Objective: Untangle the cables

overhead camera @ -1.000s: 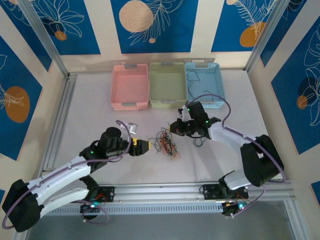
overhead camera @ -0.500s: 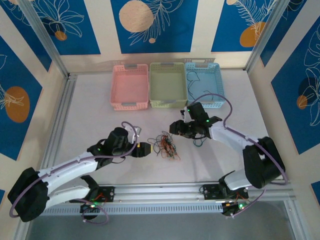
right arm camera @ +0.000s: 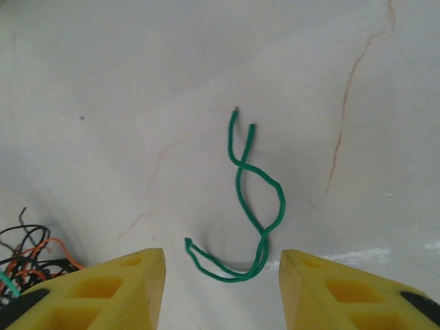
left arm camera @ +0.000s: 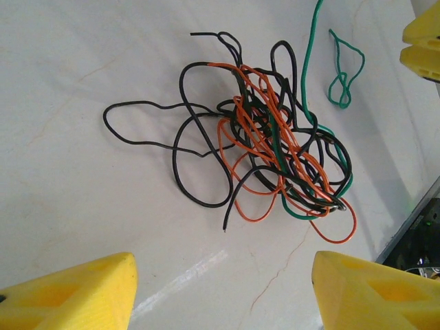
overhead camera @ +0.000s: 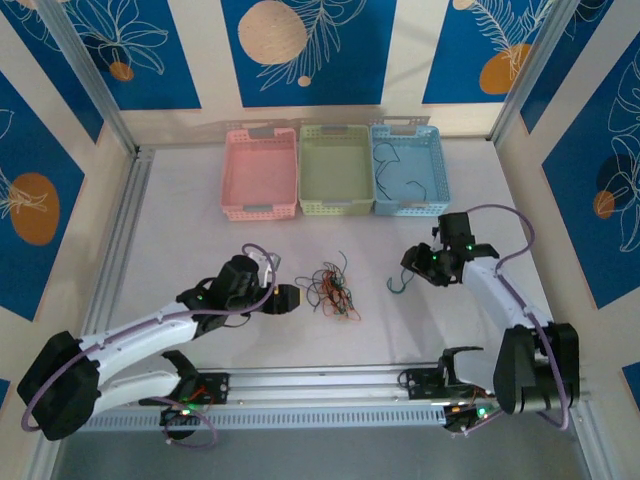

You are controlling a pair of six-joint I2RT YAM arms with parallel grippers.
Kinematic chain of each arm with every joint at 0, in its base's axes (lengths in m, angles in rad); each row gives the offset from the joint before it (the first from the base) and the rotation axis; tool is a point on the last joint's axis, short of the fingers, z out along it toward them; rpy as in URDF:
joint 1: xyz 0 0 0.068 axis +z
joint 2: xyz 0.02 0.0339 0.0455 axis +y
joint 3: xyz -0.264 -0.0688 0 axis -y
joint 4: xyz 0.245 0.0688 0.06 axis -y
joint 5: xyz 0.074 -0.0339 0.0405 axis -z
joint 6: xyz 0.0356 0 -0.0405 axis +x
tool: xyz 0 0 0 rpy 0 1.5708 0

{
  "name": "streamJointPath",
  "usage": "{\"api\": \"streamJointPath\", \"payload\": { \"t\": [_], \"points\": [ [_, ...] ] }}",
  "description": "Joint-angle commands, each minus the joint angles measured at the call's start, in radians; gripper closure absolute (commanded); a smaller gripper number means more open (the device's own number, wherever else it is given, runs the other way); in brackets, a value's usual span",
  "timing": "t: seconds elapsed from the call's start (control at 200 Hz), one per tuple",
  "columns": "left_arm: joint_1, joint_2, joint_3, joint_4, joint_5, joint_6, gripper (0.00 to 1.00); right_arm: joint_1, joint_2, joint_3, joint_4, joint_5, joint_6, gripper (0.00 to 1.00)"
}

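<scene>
A knotted clump of black, orange and green cables (overhead camera: pixel 333 290) lies on the white table; in the left wrist view the clump (left arm camera: pixel 275 151) sits just ahead of my fingers. My left gripper (overhead camera: pixel 292 298) is open beside the clump's left side, nothing between its yellow fingertips (left arm camera: pixel 223 275). A single green cable (overhead camera: pixel 400 283) lies apart, to the clump's right. My right gripper (overhead camera: pixel 415 265) hovers over it, open; the twisted green cable (right arm camera: pixel 254 199) lies on the table between and ahead of the fingertips (right arm camera: pixel 221 268), not gripped.
Three baskets stand in a row at the back: pink (overhead camera: pixel 259 210), green (overhead camera: pixel 335 208) and blue (overhead camera: pixel 410 208); the blue one holds a dark cable (overhead camera: pixel 385 170). Aluminium rails border the table at the left and front.
My right gripper opened and swung right, away from the clump; the green cable stays on the table. My left gripper lowered beside the clump.
</scene>
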Motion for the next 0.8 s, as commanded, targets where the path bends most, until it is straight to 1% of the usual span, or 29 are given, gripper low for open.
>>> {"api": "streamJointPath", "payload": {
  "t": [0.0, 0.075, 0.255, 0.31, 0.37, 0.505, 0.535, 0.6, 0.725, 0.77, 0.795],
  "points": [
    [-0.01, 0.01, 0.032, -0.014, -0.006, 0.015, 0.32, -0.025, 0.069, 0.0, 0.006, -0.015, -0.01, 0.57],
    [-0.01, 0.003, 0.032, -0.022, -0.012, 0.016, 0.32, -0.036, 0.11, -0.01, 0.036, -0.064, -0.01, 0.62],
    [-0.01, -0.031, 0.032, -0.045, -0.036, 0.021, 0.32, -0.048, 0.174, -0.034, 0.096, -0.11, 0.006, 0.67],
    [-0.009, -0.034, 0.037, -0.054, -0.033, 0.024, 0.32, -0.048, 0.196, -0.031, 0.101, -0.123, 0.003, 0.71],
    [-0.009, -0.031, 0.043, -0.06, -0.028, 0.028, 0.33, -0.047, 0.208, -0.025, 0.103, -0.132, -0.001, 0.77],
    [-0.01, -0.038, 0.052, -0.063, -0.024, 0.026, 0.33, -0.046, 0.198, -0.017, 0.111, -0.174, -0.029, 0.95],
    [-0.009, -0.041, 0.055, -0.064, -0.023, 0.025, 0.33, -0.042, 0.184, -0.018, 0.119, -0.205, -0.044, 0.99],
    [-0.009, -0.047, 0.065, -0.064, -0.012, 0.024, 0.33, -0.027, 0.141, -0.022, 0.128, -0.22, -0.048, 1.0],
    [-0.01, -0.057, 0.105, -0.064, 0.028, 0.03, 0.33, 0.029, 0.011, -0.028, 0.186, -0.317, -0.048, 1.0],
    [-0.01, -0.058, 0.125, -0.061, 0.047, 0.035, 0.33, 0.058, -0.025, -0.014, 0.185, -0.318, -0.055, 1.0],
    [-0.009, -0.057, 0.135, -0.061, 0.053, 0.038, 0.33, 0.077, -0.043, -0.002, 0.174, -0.292, -0.059, 1.0]
  ]
}}
